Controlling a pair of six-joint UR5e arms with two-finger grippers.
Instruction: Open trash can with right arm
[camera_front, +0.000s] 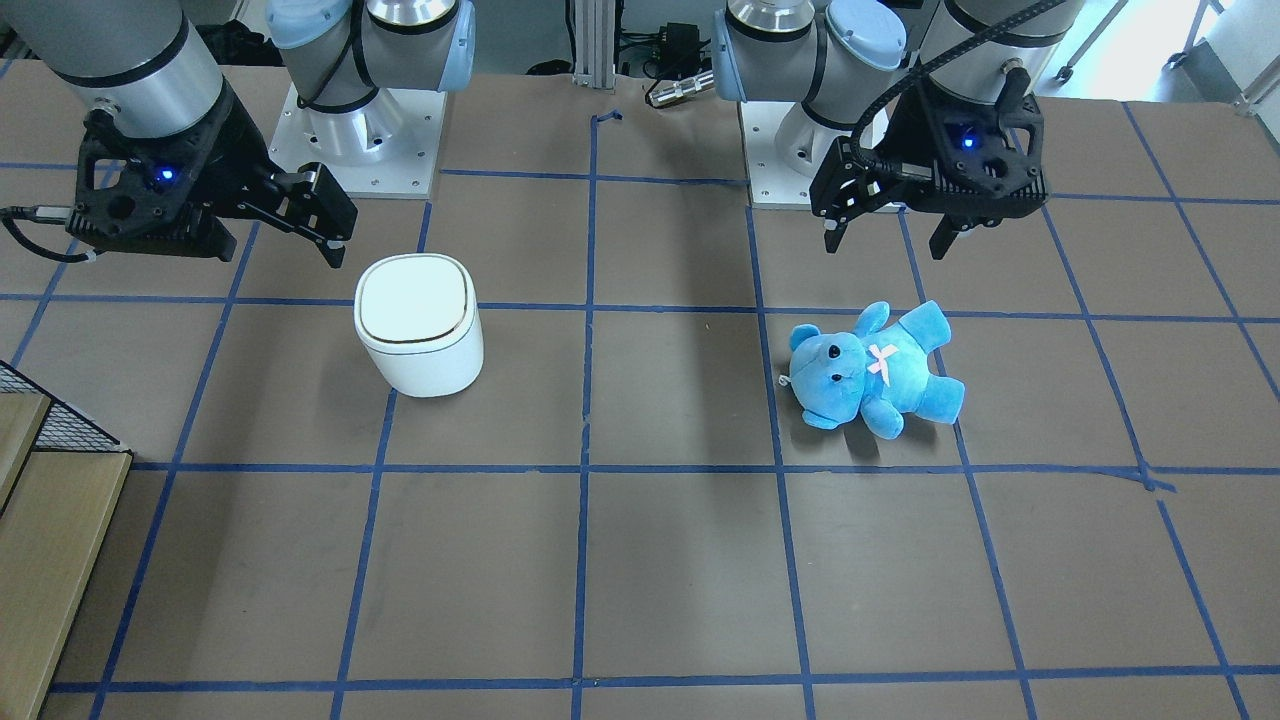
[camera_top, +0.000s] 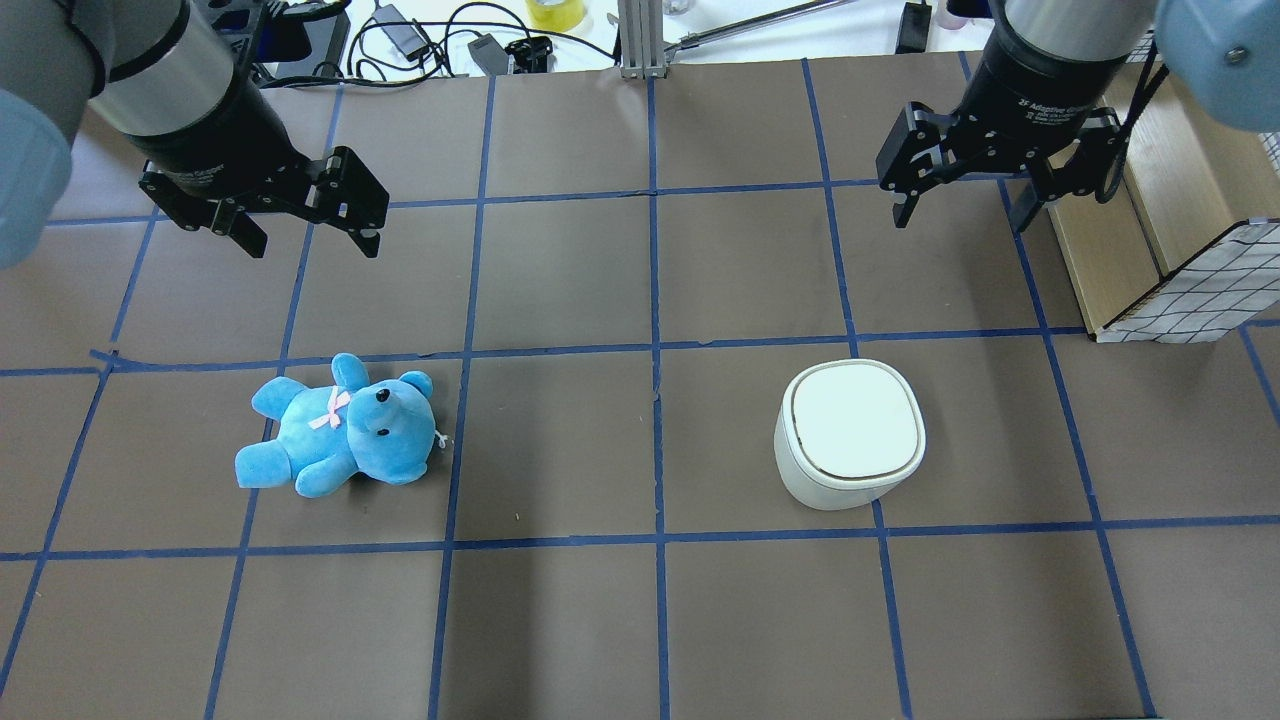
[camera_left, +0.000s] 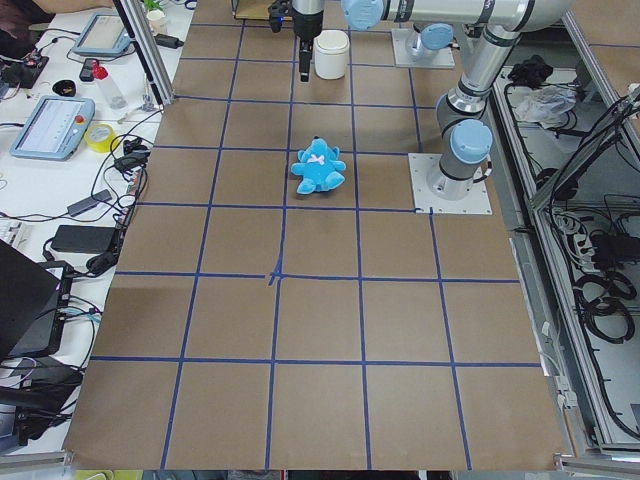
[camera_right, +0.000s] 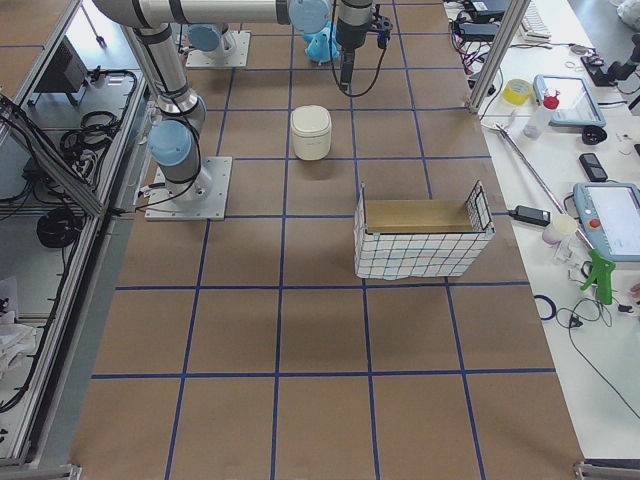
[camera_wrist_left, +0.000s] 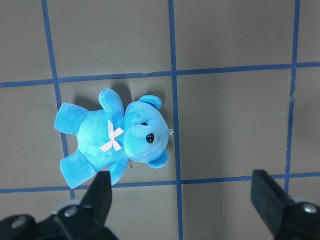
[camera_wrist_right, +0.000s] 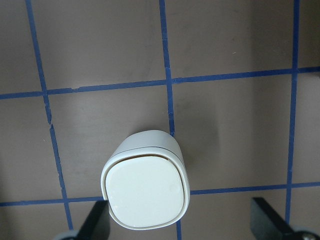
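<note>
White rounded-square trash can (camera_top: 848, 435) is standing upright on the brown table (camera_top: 560, 280) with its blue tape grid, in the robot's right half, its base just touching a tape line. Its flat white lid (camera_front: 415, 300) is lying shut, a thin gold seam showing round its edge.

The silver-grey right arm (camera_front: 120, 60) is hanging over this part of the table with its wrist turned downward. The black blocky-fingered right gripper (camera_top: 960, 215) is hovering well above the lid, touching nothing. Its jaws are spread wide and are carrying nothing.

The right wrist view is looking straight down on the lid. There the can (camera_wrist_right: 145, 187) is sitting low in the frame, between the two fingertips (camera_wrist_right: 97, 220) and nearer one of them, an alignment the fixed views are not revealing. Only the exterior right view is showing the whole white wire-mesh basket with tan lining (camera_right: 420, 245), which is standing apart from the can toward the table's right end.

Well apart, the silver-grey left arm (camera_top: 150, 70) is hanging over a bright blue plush teddy bear (camera_top: 340, 435) lying face up with a pink bow. The left gripper (camera_top: 312, 240) is likewise gaping wide, empty and clear of the bear.
</note>
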